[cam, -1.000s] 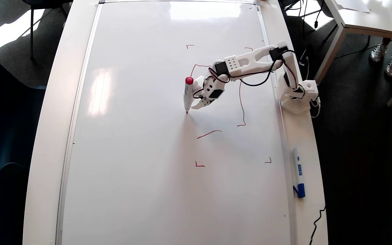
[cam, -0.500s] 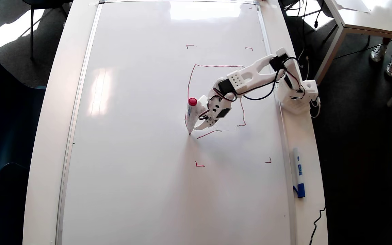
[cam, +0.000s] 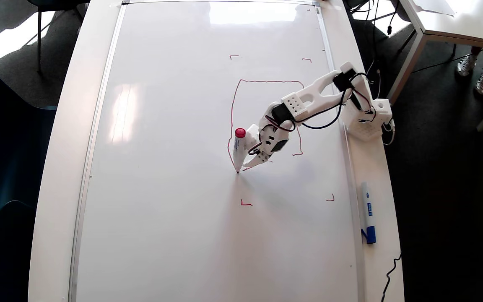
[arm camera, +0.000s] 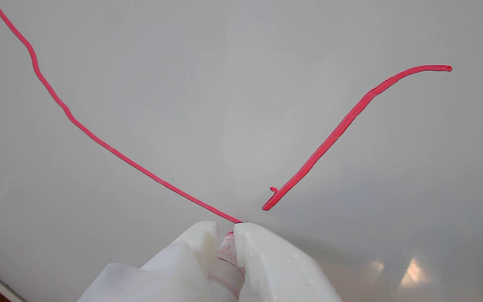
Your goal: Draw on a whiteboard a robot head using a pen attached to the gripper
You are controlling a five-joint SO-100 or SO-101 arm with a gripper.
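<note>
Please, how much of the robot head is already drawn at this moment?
Done: the top, left and most of the right side of the outline on the whiteboard. In hand: the pen, fixed to the tool, has its tip at the lower left corner. Left: the bottom side, still open, and everything inside.

Whiteboard (cam: 174, 167) open left of and below pen (cam: 239, 151) in overhead view. Only obstacles: arm base (cam: 369, 119) and blue-capped marker (cam: 368, 212) on right tabletop (cam: 377, 260) rim.

Arm (cam: 308, 98) hides robot head (cam: 235, 96) outline (right side).
</note>
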